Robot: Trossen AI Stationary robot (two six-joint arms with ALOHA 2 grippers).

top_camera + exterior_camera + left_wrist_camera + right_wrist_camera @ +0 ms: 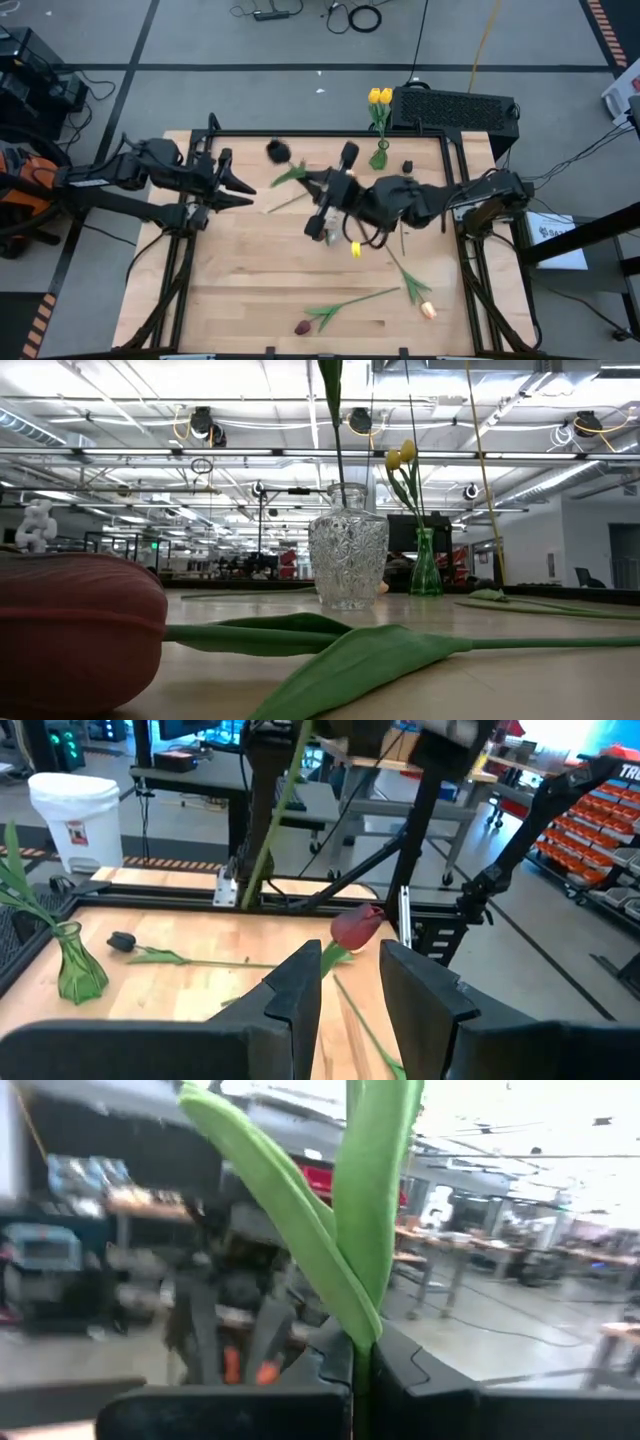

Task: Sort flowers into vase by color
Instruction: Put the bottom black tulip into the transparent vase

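Note:
My right gripper [318,190] hovers over the table's middle, shut on a dark-headed tulip [278,150]. In the low view another tulip's stem [335,420] runs down into the mouth of the clear glass vase [347,560]. My left gripper [238,190] waits open at the table's left; a maroon tulip [357,925] stands in the clear vase, well beyond its fingertips, untouched. Two yellow tulips [380,97] stand in the green vase [379,157]. On the table lie a yellow tulip [355,248], a peach one [428,310], a maroon one [303,326] and a dark one [122,941]. My right gripper pinches the dark-headed tulip's stem [360,1370] between its two fingers, just below where the leaves [350,1230] spring out. The tulip stands about upright, head above the fingers, and its lower stem hangs free in the air.
A black box [455,108] sits at the far right corner behind the green vase. A black frame rail [330,135] runs along the table's far edge and down both sides. The near maroon tulip's head [70,630] and leaf [380,655] fill the low view's foreground.

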